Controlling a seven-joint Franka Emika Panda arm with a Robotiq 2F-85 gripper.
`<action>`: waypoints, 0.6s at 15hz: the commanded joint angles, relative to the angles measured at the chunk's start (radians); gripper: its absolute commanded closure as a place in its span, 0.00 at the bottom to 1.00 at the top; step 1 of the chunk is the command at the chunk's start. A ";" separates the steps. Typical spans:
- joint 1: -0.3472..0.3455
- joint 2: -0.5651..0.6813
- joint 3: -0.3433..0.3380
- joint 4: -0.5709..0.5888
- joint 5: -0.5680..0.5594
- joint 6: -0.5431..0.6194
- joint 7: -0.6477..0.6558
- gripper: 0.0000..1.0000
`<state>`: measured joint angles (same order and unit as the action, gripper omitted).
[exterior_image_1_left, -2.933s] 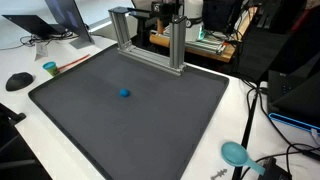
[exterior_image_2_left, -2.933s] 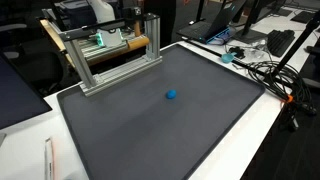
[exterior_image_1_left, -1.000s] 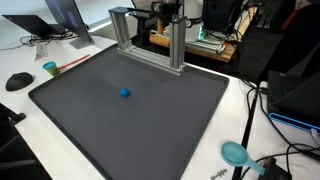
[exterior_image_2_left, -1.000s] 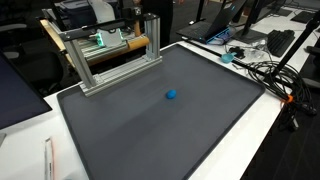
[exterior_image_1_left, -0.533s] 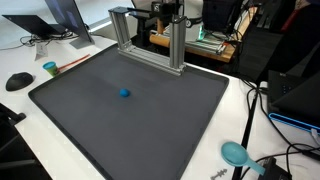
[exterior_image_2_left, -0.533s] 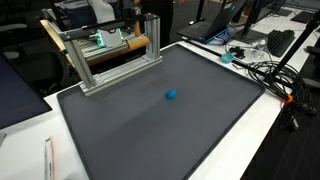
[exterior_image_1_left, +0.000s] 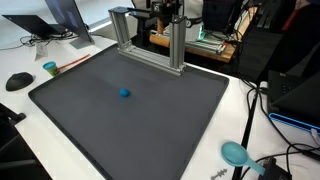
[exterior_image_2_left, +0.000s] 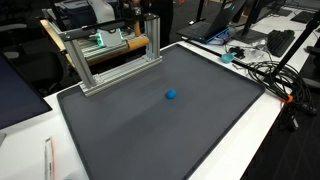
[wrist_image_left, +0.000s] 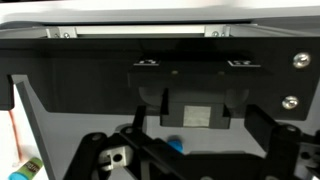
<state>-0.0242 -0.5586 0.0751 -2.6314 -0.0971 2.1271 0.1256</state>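
Dark grey mat (exterior_image_1_left: 150, 130) spread over a white table (exterior_image_1_left: 236, 100), shown in both exterior views amid office clutter. Principal item: a small blue object (exterior_image_1_left: 124, 93), lying alone near the middle of the mat and touched by nothing. An aluminium frame (exterior_image_1_left: 150, 40) is set along the far edge of the mat. The gripper (wrist_image_left: 190, 165) is seen at the bottom of the wrist view, its black fingers (wrist_image_left: 285, 155) held wide apart with nothing clasped between them. The small blue object (wrist_image_left: 176, 145) is glimpsed beyond them, well apart from the gripper. A computer mouse (exterior_image_1_left: 18, 81) and a teal cup (exterior_image_1_left: 49, 69) are placed off the mat on one side. A teal round object (exterior_image_1_left: 234, 153) and cables (exterior_image_2_left: 265, 70) are noted on the table.
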 joint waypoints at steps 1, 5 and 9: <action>0.012 -0.028 -0.020 -0.046 0.029 0.033 0.002 0.00; 0.010 -0.038 -0.026 -0.066 0.033 0.036 -0.005 0.00; 0.007 -0.062 -0.035 -0.080 0.033 0.033 -0.012 0.00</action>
<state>-0.0241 -0.5752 0.0577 -2.6734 -0.0819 2.1481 0.1256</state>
